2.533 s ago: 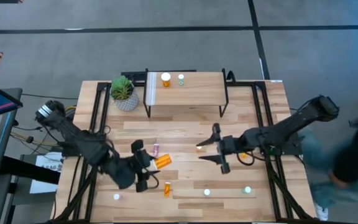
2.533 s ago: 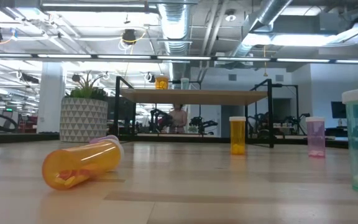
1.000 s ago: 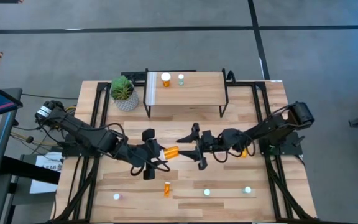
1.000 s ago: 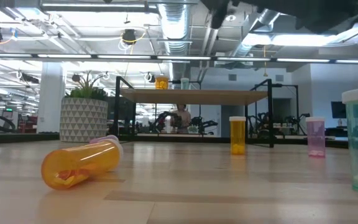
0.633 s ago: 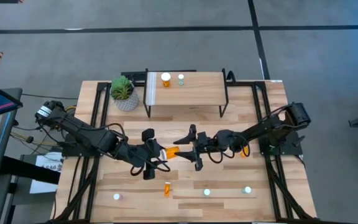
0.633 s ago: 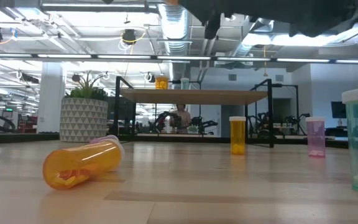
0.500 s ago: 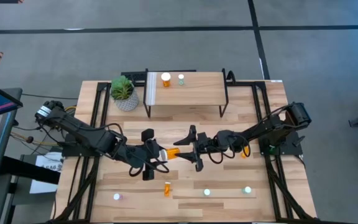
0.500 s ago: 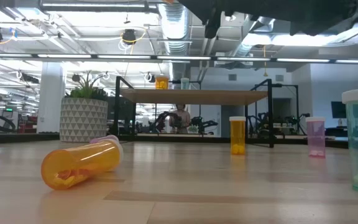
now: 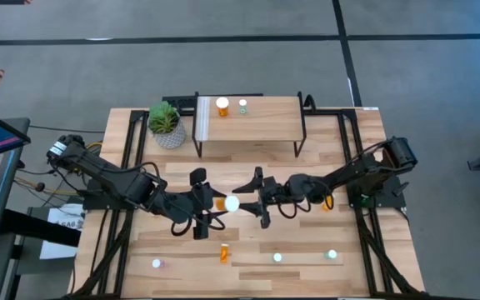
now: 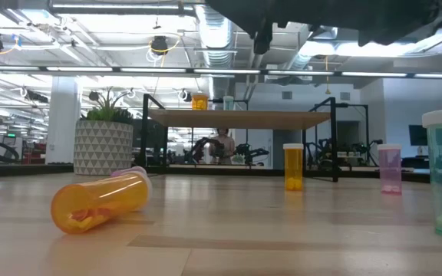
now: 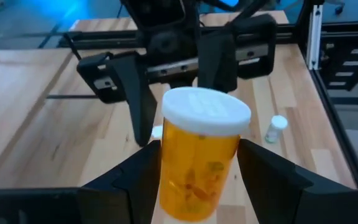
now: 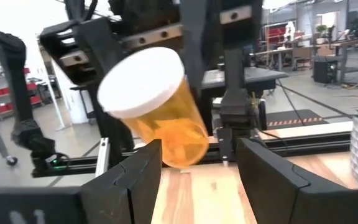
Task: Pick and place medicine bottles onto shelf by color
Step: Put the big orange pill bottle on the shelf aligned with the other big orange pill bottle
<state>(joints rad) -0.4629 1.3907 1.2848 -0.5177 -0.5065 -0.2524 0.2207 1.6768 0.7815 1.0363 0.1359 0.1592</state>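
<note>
Nearest the table's front edge, an orange bottle (image 9: 224, 252) lies on its side, with three small white-capped bottles spaced along the same strip: one to the left (image 9: 156, 263), two to the right (image 9: 277, 258) (image 9: 332, 254). The wood between them lies bare.

Above mid-table the two arms meet. The left gripper (image 9: 209, 205) pinches a large orange bottle (image 11: 199, 160) by its body, white cap turned up, lifted off the wood. The right gripper (image 9: 257, 200) faces it with fingers spread; in the right wrist view the bottle (image 12: 156, 104) hangs tilted just ahead of those fingers. Whether they touch it cannot be told. One more orange bottle (image 9: 327, 205) stands behind the right arm.

Farther back, bare wood runs to the shelf (image 9: 248, 128), which bears one orange bottle (image 9: 222, 105) and one teal bottle (image 9: 242, 106) near its far edge, most of the board free. A potted plant (image 9: 166, 125) stands beside its white-strip end.
</note>
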